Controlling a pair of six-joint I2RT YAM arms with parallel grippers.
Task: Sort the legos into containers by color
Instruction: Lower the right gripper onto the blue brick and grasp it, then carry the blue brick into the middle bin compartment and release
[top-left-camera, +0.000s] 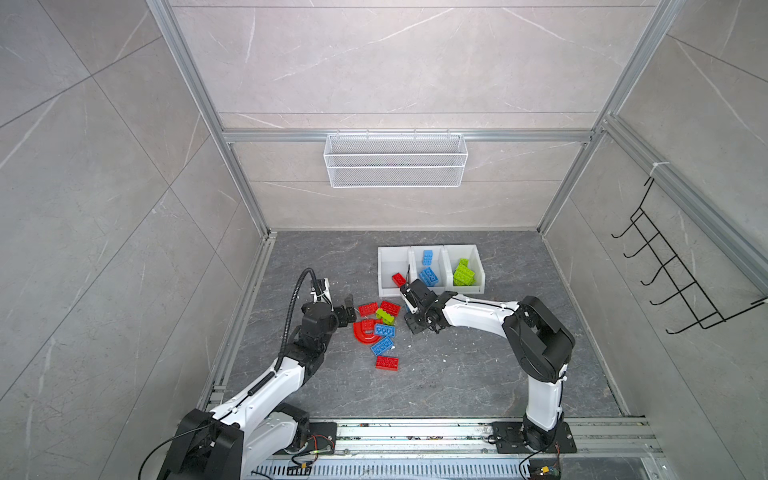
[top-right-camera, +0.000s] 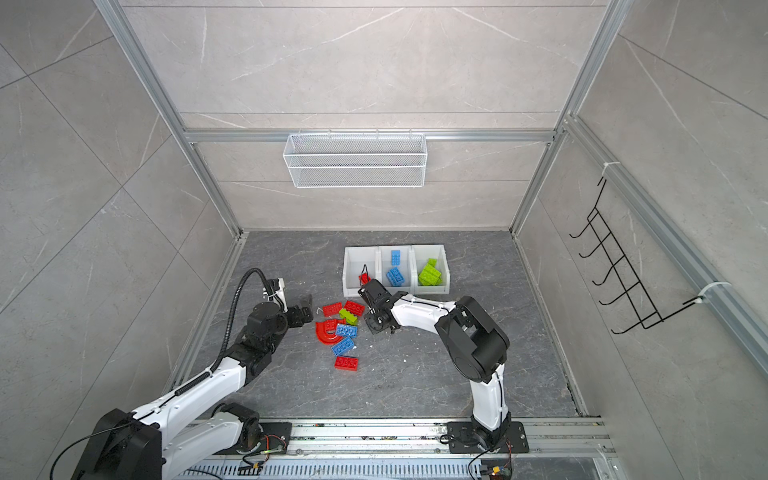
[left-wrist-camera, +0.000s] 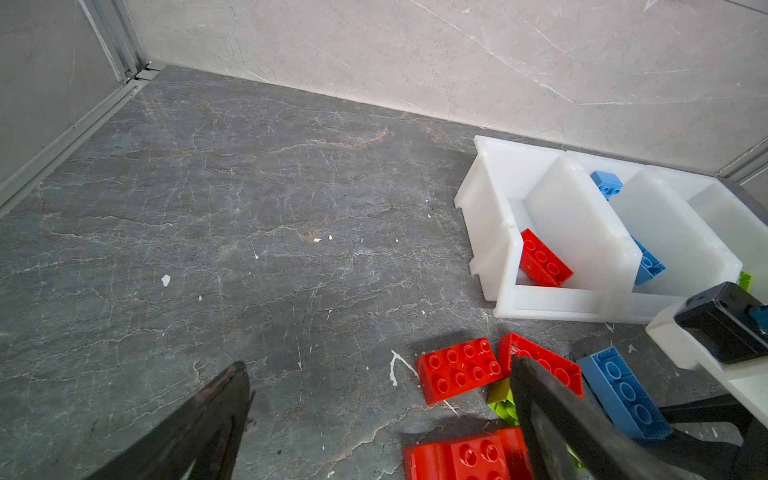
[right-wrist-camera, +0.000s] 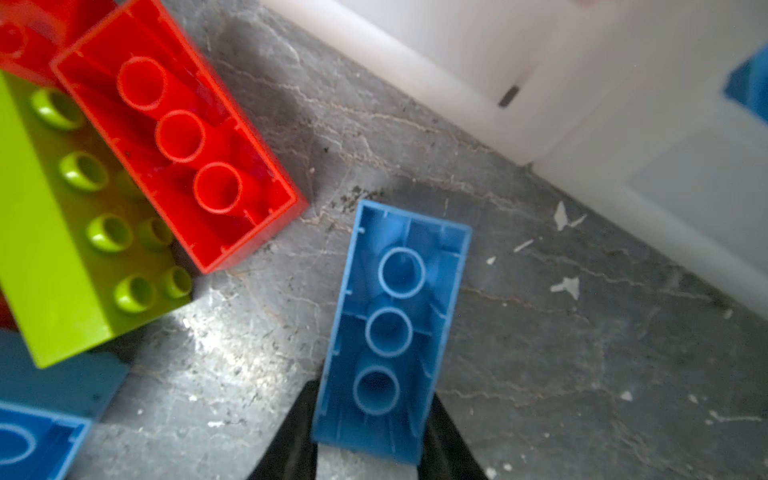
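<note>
Right fingers (right-wrist-camera: 291, 436): closed against both long sides of the blue brick (right-wrist-camera: 395, 324), at its near end.
Left fingers (left-wrist-camera: 216, 415): spread wide, nothing between them.
Right gripper (right-wrist-camera: 372, 395): pointed down at the floor (top-left-camera: 457, 353), just in front of the bins (top-left-camera: 390, 291).
Left gripper (top-left-camera: 348, 309): low, just left of the pile (top-left-camera: 381, 332) in both top views.
Blue brick: flat on the floor, hollow side up, between pile and bins, touching neither. Hidden under the right gripper in both top views.
Bins: three joined white open bins in a row, near the back wall.
Left bin (top-left-camera: 384, 266): one red brick (top-left-camera: 398, 279), lying aslant, studs up.
Middle bin (top-left-camera: 438, 257): two blue bricks (top-left-camera: 429, 276).
Right bin (top-left-camera: 457, 251): a heap of green bricks (top-left-camera: 463, 272); count cannot be told.
Pile: loose on the floor, between the two grippers; red bricks, two blue, one green, one arch (top-left-camera: 361, 336).
Green brick (right-wrist-camera: 62, 232): on its side, touching a red brick (right-wrist-camera: 178, 137) that lies hollow side up.
Arch: red, flat, at the pile's left edge.
Front red brick (top-left-camera: 387, 363): studs up, nearest the arm bases, just apart from the rest.
</note>
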